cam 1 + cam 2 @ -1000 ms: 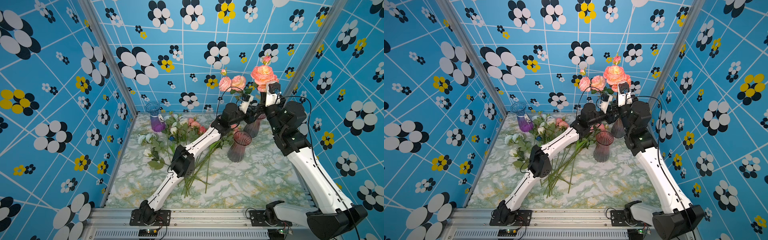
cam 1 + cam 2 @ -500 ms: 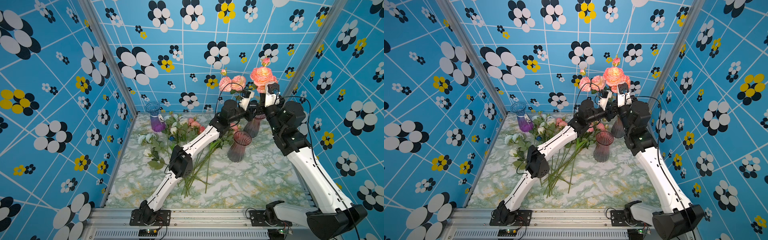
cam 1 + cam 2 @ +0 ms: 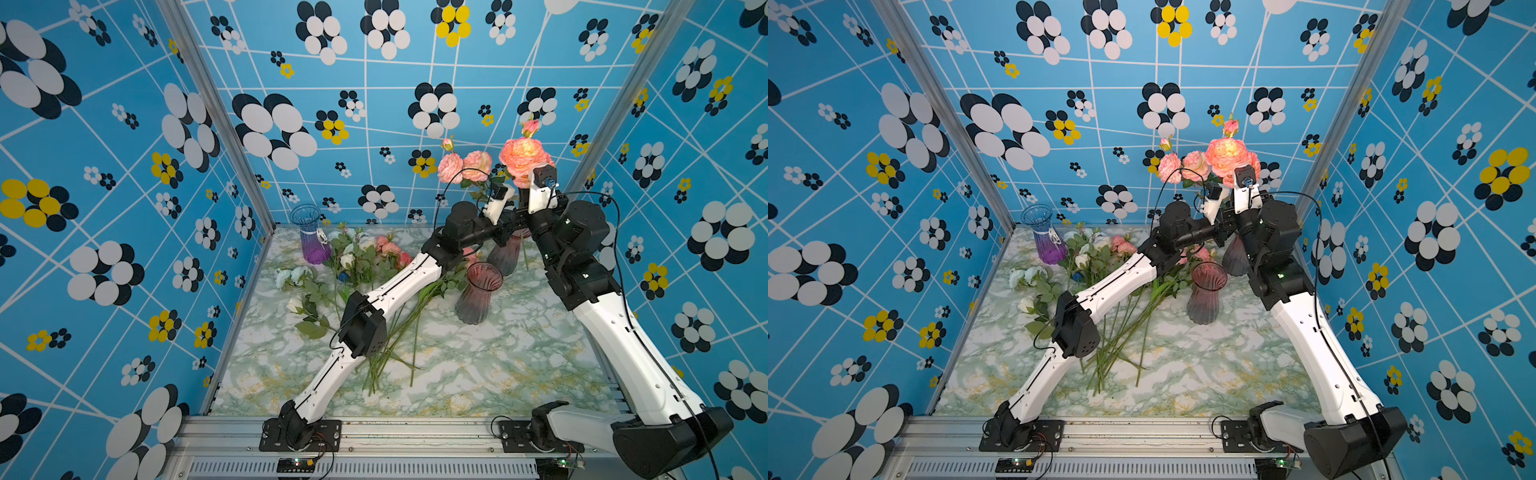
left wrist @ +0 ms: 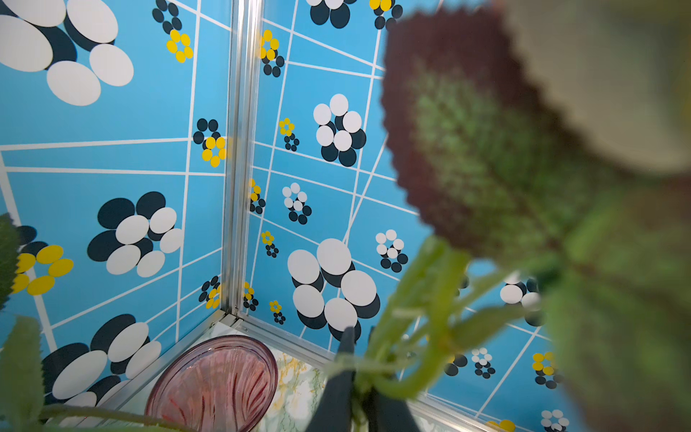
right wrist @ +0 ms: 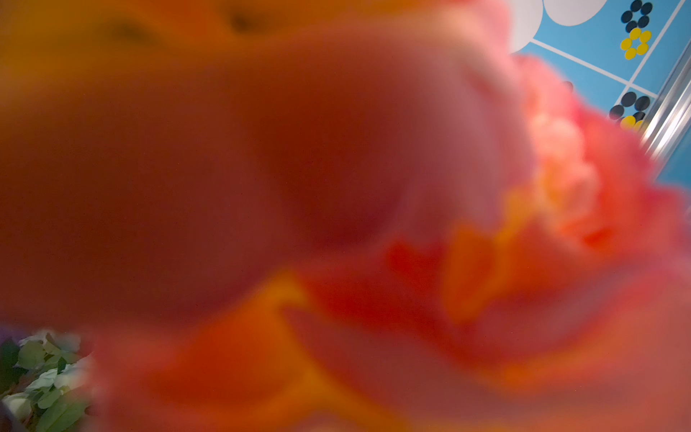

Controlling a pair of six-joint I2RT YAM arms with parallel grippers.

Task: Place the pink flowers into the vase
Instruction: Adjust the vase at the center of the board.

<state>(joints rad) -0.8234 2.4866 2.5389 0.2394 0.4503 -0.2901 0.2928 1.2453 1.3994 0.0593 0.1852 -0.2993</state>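
1. Blue walls (image 3: pixel 124 166) printed with white, black and yellow flower shapes enclose a green-veined, marble-look tabletop (image 3: pixel 498 365).
2. The pink flowers (image 3: pixel 525 158), artificial pink-to-peach blooms on thin green stems, are held high in the air near the far right corner. They are a big ruffled peach bloom with a bud above it and, just beside it, two smaller pale pink roses (image 3: pixel 463 166) with a bud of their own.
3. The left gripper (image 4: pixel 361 385) is pressed together on a bundle of those green stems. A blurred, red-edged leaf (image 4: pixel 486 161) fills much of the left wrist view.
4. The right gripper (image 3: pixel 530 198) sits just under the big bloom. Its wrist view is filled with blurred petals, so I cannot tell whether its fingers are spread or pinching.
5. Below both grippers a ribbed smoky-pink glass vase (image 3: pixel 505 257) stands upright near the back wall. One green stem hangs just beside it on the right arm's side. Whether any stem end sits in its mouth cannot be told.
6. A second ribbed smoky-pink vase (image 3: pixel 478 297) stands upright nearer the front, apart from the first.
7. Under the left arm lies a loose heap: white-flowered stems (image 3: pixel 291 276), more pink blooms (image 3: pixel 390 249) and a small blue flower (image 3: pixel 343 276). A blue-to-purple glass vase (image 3: pixel 311 239) stands upright at the back left.
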